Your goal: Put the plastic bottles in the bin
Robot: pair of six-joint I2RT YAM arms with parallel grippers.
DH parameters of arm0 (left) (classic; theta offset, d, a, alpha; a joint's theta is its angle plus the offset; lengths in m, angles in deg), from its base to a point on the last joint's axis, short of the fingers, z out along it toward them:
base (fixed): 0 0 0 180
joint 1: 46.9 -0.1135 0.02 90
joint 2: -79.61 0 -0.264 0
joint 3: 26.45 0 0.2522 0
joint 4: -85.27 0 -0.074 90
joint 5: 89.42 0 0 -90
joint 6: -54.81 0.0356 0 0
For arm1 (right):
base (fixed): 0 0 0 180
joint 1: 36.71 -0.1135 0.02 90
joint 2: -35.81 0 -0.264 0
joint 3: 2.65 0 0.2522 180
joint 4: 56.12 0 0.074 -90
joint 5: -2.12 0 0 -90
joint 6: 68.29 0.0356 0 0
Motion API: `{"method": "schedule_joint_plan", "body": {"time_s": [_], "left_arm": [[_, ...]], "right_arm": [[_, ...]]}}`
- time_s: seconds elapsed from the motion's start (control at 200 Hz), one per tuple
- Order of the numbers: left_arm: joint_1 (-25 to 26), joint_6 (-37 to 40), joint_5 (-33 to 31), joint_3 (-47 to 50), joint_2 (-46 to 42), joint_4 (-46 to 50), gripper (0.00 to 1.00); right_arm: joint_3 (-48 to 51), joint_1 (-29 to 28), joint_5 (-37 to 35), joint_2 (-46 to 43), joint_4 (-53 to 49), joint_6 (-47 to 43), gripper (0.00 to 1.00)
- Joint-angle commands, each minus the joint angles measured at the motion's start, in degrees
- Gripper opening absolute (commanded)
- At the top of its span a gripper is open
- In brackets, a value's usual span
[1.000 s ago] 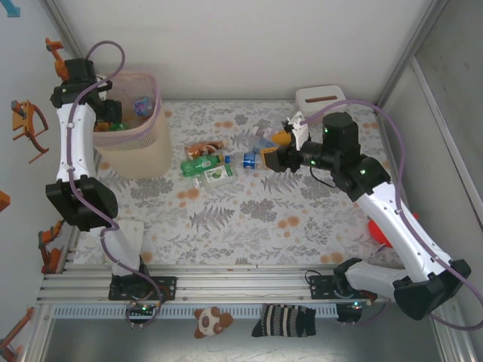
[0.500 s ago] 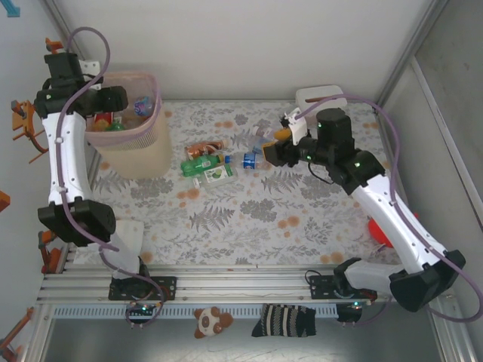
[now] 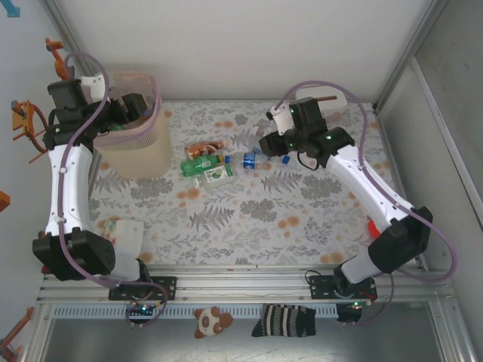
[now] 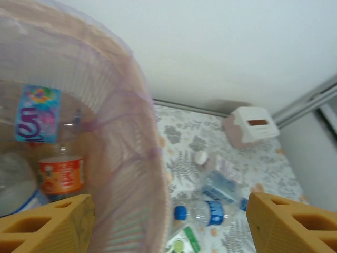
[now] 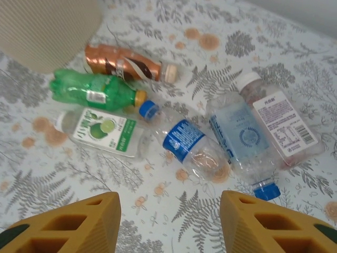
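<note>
Several plastic bottles lie on the floral mat: a brown one (image 5: 124,63), a green one (image 5: 95,92), a clear lime-label one (image 5: 102,129), a clear blue-label one (image 5: 181,139) and two flat clear ones (image 5: 239,137). My right gripper (image 5: 171,226) hangs open above the mat just short of the blue-label bottle (image 3: 253,158), with nothing between its fingers. My left gripper (image 4: 168,232) is open over the rim of the pale-pink bin (image 3: 139,151). Inside the bin (image 4: 131,105) lie an orange-label bottle (image 4: 60,174) and a blue-purple-label one (image 4: 37,113).
A small white-pink slotted box (image 4: 253,124) stands at the back right, partly behind my right arm in the top view. A red object (image 3: 373,226) lies at the mat's right edge. A plush toy (image 3: 211,320) and a striped sock (image 3: 285,320) lie by the front rail.
My right gripper has dropped lower, over the bottle cluster, its jaws narrowing. My left gripper has shifted right across the bin's rim.
</note>
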Motion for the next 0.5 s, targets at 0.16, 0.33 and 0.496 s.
{"method": "schedule_joint_plan", "body": {"time_s": [0.16, 0.33, 0.496], "left_arm": [[3.3, -4.3, 4.7, 6.1, -5.7, -6.4, 0.75], [6.0, -4.4, 4.3, 8.4, -6.7, -6.5, 0.75], [7.7, -4.6, 4.2, 9.7, -6.9, -6.5, 0.75]], "right_arm": [[-4.3, 0.2, 0.3, 7.9, -2.8, -11.2, 0.49], [-4.4, -1.9, 4.5, 11.8, -0.7, -21.2, 0.49], [-4.5, -6.3, 3.6, 15.9, 0.2, -36.7, 0.52]]}}
